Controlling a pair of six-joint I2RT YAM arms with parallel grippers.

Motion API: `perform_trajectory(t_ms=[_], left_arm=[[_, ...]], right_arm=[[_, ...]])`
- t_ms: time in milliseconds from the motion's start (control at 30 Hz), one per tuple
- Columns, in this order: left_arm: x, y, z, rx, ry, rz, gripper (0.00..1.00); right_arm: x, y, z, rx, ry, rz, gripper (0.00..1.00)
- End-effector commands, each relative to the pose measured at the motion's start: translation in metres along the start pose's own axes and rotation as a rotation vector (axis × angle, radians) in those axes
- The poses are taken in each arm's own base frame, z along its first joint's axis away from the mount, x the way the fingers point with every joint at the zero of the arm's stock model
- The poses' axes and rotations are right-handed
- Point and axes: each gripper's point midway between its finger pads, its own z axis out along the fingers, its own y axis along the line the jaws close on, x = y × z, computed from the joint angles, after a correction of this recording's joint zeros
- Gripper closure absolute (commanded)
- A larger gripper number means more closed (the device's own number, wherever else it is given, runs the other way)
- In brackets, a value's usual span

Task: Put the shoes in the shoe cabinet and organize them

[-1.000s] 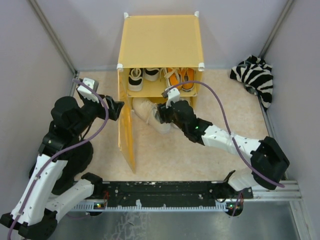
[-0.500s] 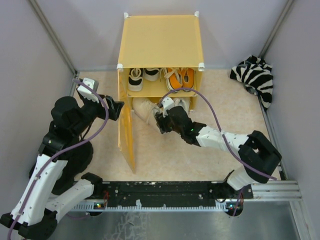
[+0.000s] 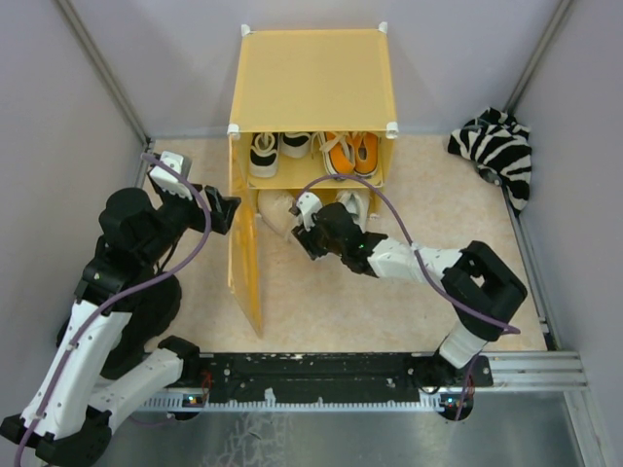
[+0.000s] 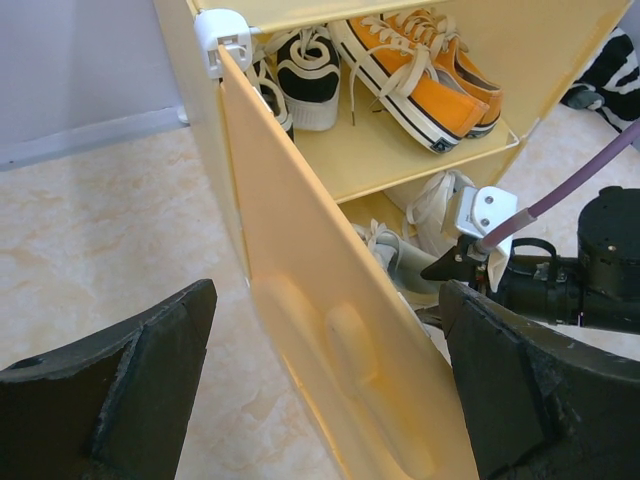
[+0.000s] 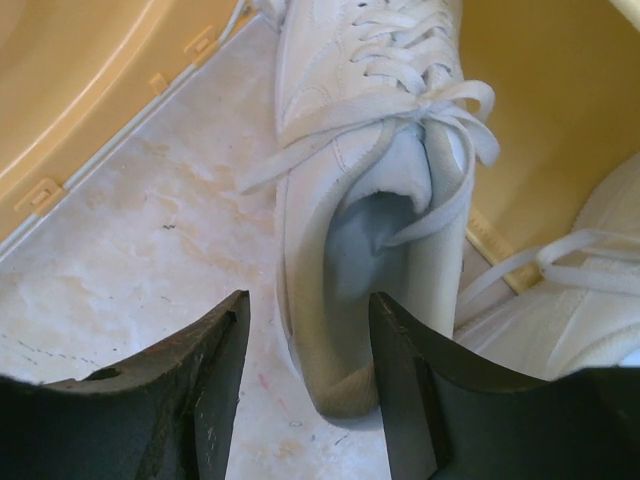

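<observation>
The yellow-orange shoe cabinet (image 3: 311, 78) stands at the back with its door (image 3: 245, 263) swung open. On its inner shelf (image 4: 390, 150) sit the black sneakers (image 3: 265, 153) and the orange sneakers (image 3: 350, 153). Both off-white sneakers lie in the lower compartment, one on the left (image 3: 275, 209) and one on the right (image 3: 352, 202). My right gripper (image 3: 304, 240) is closing at the left sneaker's heel (image 5: 345, 380); the heel's left side wall lies between the jaws. My left gripper (image 4: 325, 400) is open and straddles the door (image 4: 330, 330) without gripping it.
A zebra-striped fabric bundle (image 3: 496, 151) lies at the back right by the wall. The second off-white sneaker (image 5: 590, 310) lies close on the right of my right gripper. Grey walls enclose the floor on three sides.
My right arm has swung left and down, and the off-white sneaker has slid farther into the lower compartment. The left arm and the door have not moved.
</observation>
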Motion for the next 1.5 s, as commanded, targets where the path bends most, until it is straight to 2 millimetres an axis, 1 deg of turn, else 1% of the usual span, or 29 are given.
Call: perform_trajectory(t_ms=[0, 133, 233, 267, 333, 400, 500, 633, 700, 733, 800, 900, 1000, 1100, 1200, 1233, 1267, 1300, 1333, 1433, 1467], left_arm=[[0.014, 0.007, -0.002, -0.032, 0.04, 0.028, 0.02], [0.014, 0.009, -0.004, -0.04, 0.038, 0.035, 0.02], [0.015, 0.008, -0.004, -0.037, 0.037, 0.037, 0.02], [0.014, 0.008, -0.005, -0.038, 0.035, 0.036, 0.02], [0.014, 0.01, -0.006, -0.044, 0.031, 0.038, 0.02], [0.014, 0.011, -0.008, -0.05, 0.03, 0.041, 0.02], [0.015, 0.011, -0.008, -0.053, 0.03, 0.042, 0.01], [0.017, 0.011, -0.007, -0.05, 0.031, 0.041, 0.01], [0.017, 0.01, -0.006, -0.044, 0.033, 0.041, 0.01], [0.017, 0.01, -0.005, -0.043, 0.035, 0.041, 0.01], [0.017, 0.009, -0.004, -0.04, 0.035, 0.04, 0.01], [0.016, 0.008, -0.005, -0.035, 0.035, 0.04, 0.01], [0.017, 0.009, -0.006, -0.042, 0.035, 0.039, 0.01], [0.018, 0.01, -0.007, -0.048, 0.037, 0.04, 0.01], [0.018, 0.011, -0.007, -0.05, 0.037, 0.041, 0.01], [0.019, 0.011, -0.007, -0.051, 0.037, 0.043, 0.01], [0.019, 0.011, -0.007, -0.052, 0.038, 0.043, 0.01], [0.019, 0.011, -0.007, -0.053, 0.037, 0.044, 0.01], [0.019, 0.012, -0.007, -0.054, 0.038, 0.045, 0.01], [0.019, 0.011, -0.005, -0.05, 0.039, 0.043, 0.01], [0.019, 0.011, -0.005, -0.047, 0.039, 0.044, 0.01]], right_arm=[[0.047, 0.024, 0.006, -0.14, 0.191, -0.089, 0.5], [0.05, 0.038, 0.017, -0.201, 0.212, -0.094, 0.54], [0.053, 0.045, 0.027, -0.219, 0.246, -0.105, 0.61], [0.054, 0.045, 0.03, -0.22, 0.256, -0.105, 0.66], [0.054, 0.041, 0.035, -0.197, 0.264, -0.103, 0.83], [0.049, 0.032, 0.038, -0.132, 0.245, -0.083, 0.99], [0.027, 0.007, 0.036, 0.031, 0.164, -0.023, 1.0], [-0.015, -0.02, 0.032, 0.208, 0.019, 0.109, 1.0], [-0.037, -0.028, 0.03, 0.255, -0.046, 0.166, 1.0], [-0.052, -0.028, 0.031, 0.258, -0.081, 0.188, 1.0], [-0.072, -0.03, 0.035, 0.266, -0.129, 0.21, 1.0], [-0.092, -0.034, 0.049, 0.287, -0.161, 0.223, 1.0], [-0.104, -0.043, 0.061, 0.33, -0.194, 0.232, 1.0], [-0.111, -0.054, 0.066, 0.37, -0.22, 0.254, 1.0], [-0.114, -0.063, 0.066, 0.395, -0.221, 0.28, 1.0], [-0.115, -0.062, 0.066, 0.386, -0.216, 0.278, 0.91], [-0.115, -0.059, 0.065, 0.364, -0.211, 0.265, 0.73], [-0.117, -0.057, 0.063, 0.349, -0.205, 0.263, 0.63], [-0.118, -0.053, 0.06, 0.324, -0.199, 0.264, 0.56], [-0.123, -0.036, 0.045, 0.221, -0.187, 0.264, 0.43], [-0.126, -0.03, 0.039, 0.19, -0.183, 0.26, 0.42]])
